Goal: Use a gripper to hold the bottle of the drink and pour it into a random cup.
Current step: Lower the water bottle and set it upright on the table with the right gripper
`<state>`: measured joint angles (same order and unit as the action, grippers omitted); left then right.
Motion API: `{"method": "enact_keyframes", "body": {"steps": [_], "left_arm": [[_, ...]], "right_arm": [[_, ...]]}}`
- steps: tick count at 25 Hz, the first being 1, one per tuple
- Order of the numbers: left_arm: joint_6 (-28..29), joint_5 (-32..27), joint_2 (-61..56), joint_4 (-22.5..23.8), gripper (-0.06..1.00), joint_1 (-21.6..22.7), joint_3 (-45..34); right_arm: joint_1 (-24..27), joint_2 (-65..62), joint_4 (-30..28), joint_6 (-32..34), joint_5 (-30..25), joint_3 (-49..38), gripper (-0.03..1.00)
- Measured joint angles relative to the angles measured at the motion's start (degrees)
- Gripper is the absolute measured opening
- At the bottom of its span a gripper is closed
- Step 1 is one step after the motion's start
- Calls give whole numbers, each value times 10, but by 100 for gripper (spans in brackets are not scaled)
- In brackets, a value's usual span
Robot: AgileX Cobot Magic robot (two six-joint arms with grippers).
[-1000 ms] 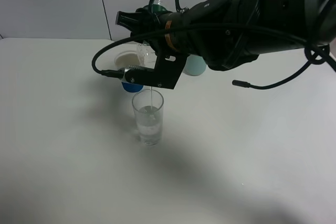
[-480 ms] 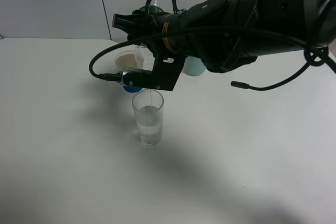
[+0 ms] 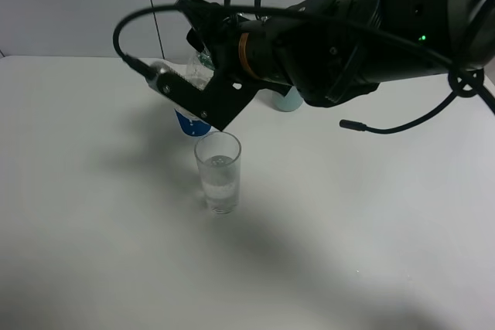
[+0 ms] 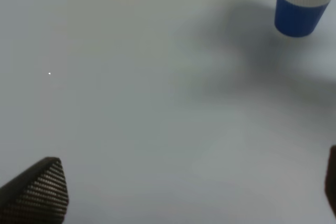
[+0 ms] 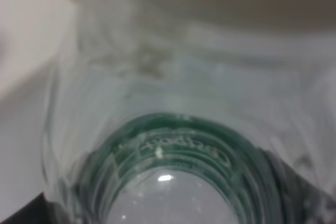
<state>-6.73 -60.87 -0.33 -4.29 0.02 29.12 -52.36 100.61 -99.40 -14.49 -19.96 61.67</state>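
The right tool (image 3: 203, 40) is clamped on the bottle of the drink (image 3: 198, 73). The jaws themselves are largely hidden, so this is judged from the bottle being carried clear of the counter (image 3: 93, 253). The bottle is held in the air between the cup (image 3: 218, 173) and the far edge of the counter, roughly above a paper cup (image 3: 190, 123) with a blue sleeve. Its tilt cannot be read, as most of it is covered by the arm. No stream is seen between bottle and cup. In the right wrist view the bottle (image 5: 173, 108) fills the picture, with its clear part nearest the camera and its green band farther off.

The cup stands upright near the middle of the counter and clear liquid is seen in its lower part. A teal cup (image 3: 290, 100) is placed nearer the far edge, mostly behind the arm.

The fingers of the left tool (image 4: 184, 192) are set wide apart and nothing is held between them.

The bottle is judged to be light, thin-walled and easily dented. It should be gripped around the labelled middle with moderate force only. Its mouth should be treated as open, so any tilt may spill. The cup is judged fragile and, being tall and narrow, easily toppled.
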Motion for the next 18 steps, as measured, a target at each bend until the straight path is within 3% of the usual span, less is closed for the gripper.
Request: {"method": "enact_keyframes", "body": {"steps": [5, 12, 15, 18], "left_arm": [[0, 0, 0, 0, 99, 0, 0], [0, 0, 0, 0, 99, 0, 0], [0, 0, 0, 0, 99, 0, 0], [0, 0, 0, 0, 99, 0, 0]], "right_arm": [[0, 0, 0, 305, 18, 0, 57], [21, -20, 4, 659, 28, -1, 57], [34, -42, 17, 755, 30, -1, 57], [43, -64, 35, 808, 34, -1, 57]]}}
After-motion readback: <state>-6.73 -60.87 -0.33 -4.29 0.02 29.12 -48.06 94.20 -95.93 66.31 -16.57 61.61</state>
